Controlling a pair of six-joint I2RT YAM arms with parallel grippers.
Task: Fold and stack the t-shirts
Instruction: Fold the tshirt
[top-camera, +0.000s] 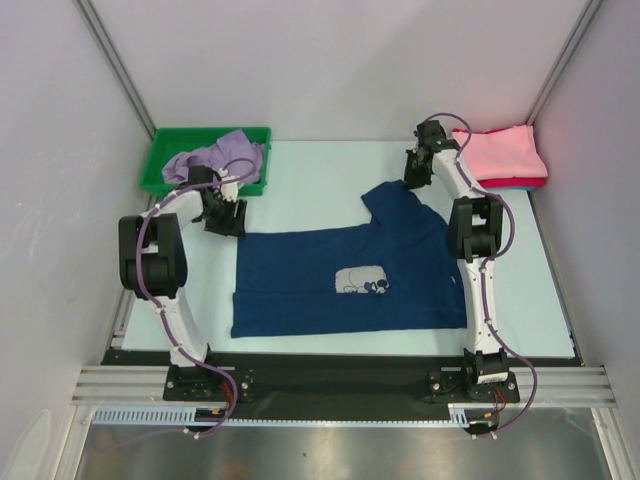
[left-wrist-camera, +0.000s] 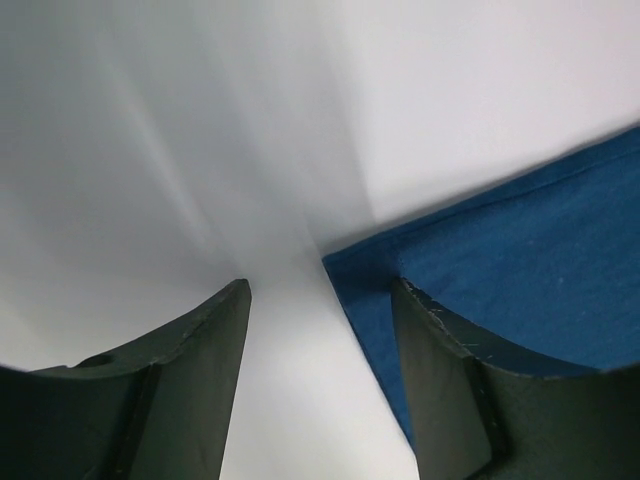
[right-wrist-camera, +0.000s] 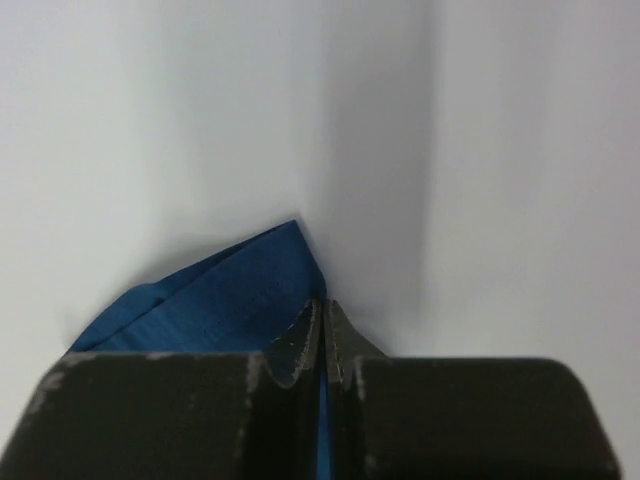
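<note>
While the lavender t-shirt (top-camera: 215, 155) lies in the green bin (top-camera: 155, 172) at upper left, we see the left gripper (left-wrist-camera: 320, 300) spread wide over a corner of the navy t-shirt (top-camera: 330, 295), whose pale print (top-camera: 362, 281) is too small to read; the right gripper (right-wrist-camera: 326, 308) pinches a fold of it, pink t-shirts (top-camera: 505, 152) stacked upper right.

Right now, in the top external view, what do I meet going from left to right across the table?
Green bin holding a lavender t-shirt → navy blue t-shirt → stack of folded pink t-shirts.
</note>
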